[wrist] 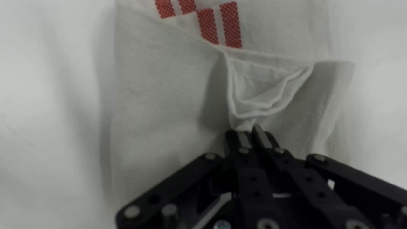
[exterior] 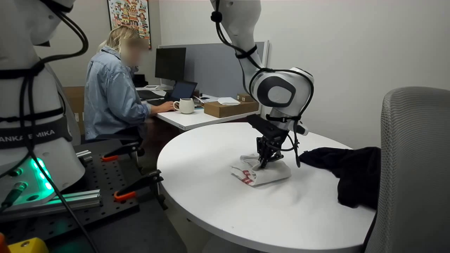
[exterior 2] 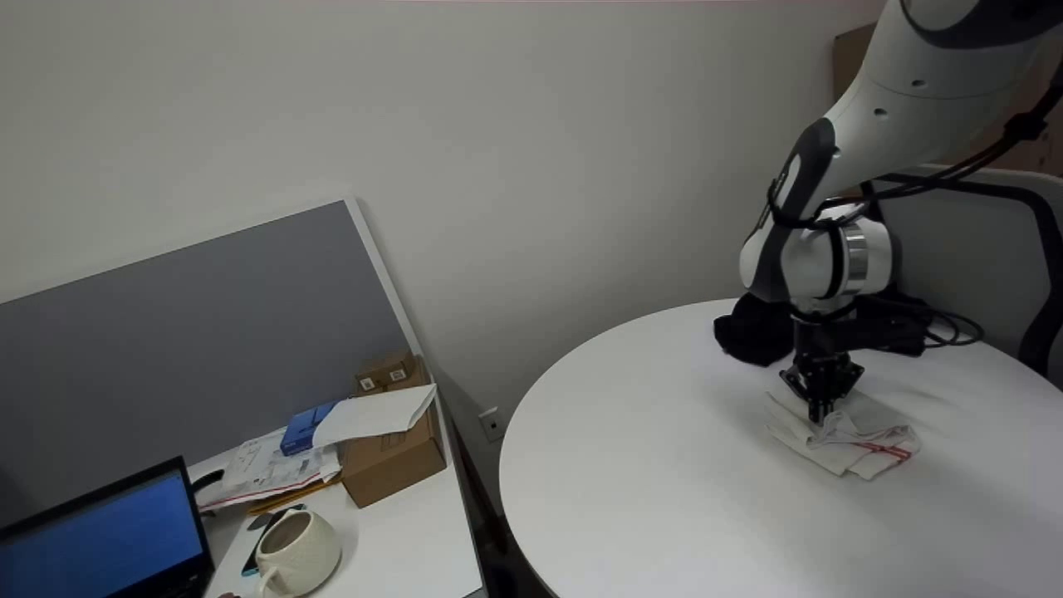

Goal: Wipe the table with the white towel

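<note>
Gripper (wrist: 252,136), steered by me from a distance, pinches a fold of the towel (exterior: 270,174); from the wrist I see red stripes just past the bunched hem. The towel lies folded on the round table (exterior: 299,207), well in from the edge. Farther out, a black cloth (exterior: 358,175) lies along the edge by the chair (exterior: 415,168). Beyond another stretch of edge, a mug (exterior: 186,106) stands on the desk (exterior: 193,119), where I see a person (exterior: 114,91) wearing blue.
</note>
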